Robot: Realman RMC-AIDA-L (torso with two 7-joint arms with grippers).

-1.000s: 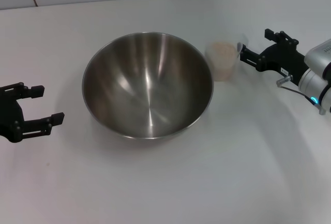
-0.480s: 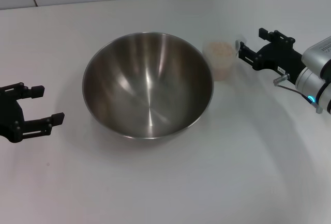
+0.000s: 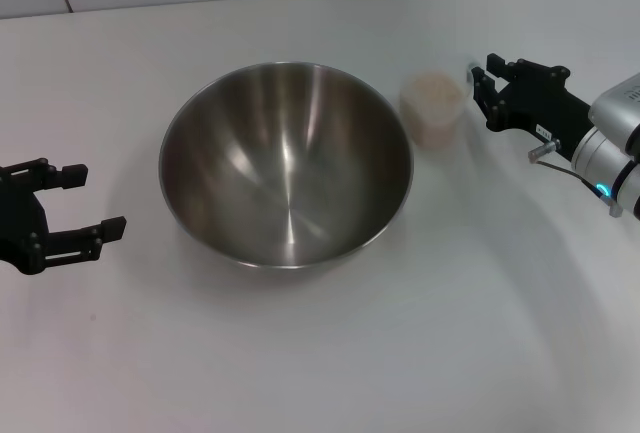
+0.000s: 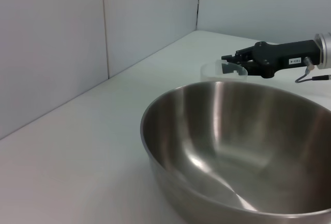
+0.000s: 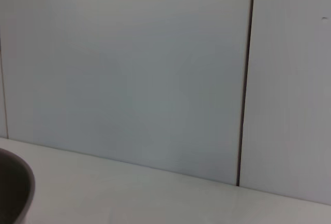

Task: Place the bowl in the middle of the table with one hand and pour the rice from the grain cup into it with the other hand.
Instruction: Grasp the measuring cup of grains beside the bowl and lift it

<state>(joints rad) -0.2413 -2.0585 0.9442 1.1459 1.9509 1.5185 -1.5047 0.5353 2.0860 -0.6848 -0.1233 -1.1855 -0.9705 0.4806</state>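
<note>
While the stainless-steel mixing bowl (image 3: 286,165) sits upright about mid-table, I read the left gripper (image 3: 72,203) as parked: it hovers nearest me on the left, its two black fingers (image 3: 100,227) spread wide and holding nothing, the bowl well beyond their tips. That fits a hand whose part, setting the bowl down, looks done. It leaves the bowl free and the pour side unobstructed.

Inside the bowl I see only the shiny brushed metal; no grains, so pouring has not begun, in my judgement.

Farther off, on the bowl's right, the right gripper (image 3: 484,91) reaches in sideways toward the clear plastic grain cup (image 3: 432,109). Its fingers (image 3: 478,85) are parted with nothing in them. The cup stands upright on the white table (image 3: 420,333), just ahead of the fingertips and just beside the bowl's rim. I cannot tell from the head view whether the tips already touch the cup wall. The left wrist view shows that gripper (image 4: 234,58) at about the height of the cup's rim (image 4: 223,68), so I take it to be lining up a side grasp near the top of the cup.

The rice (image 3: 431,86) fills only the lower part of the cup, but I would still close gently and lift level before tipping.
</note>
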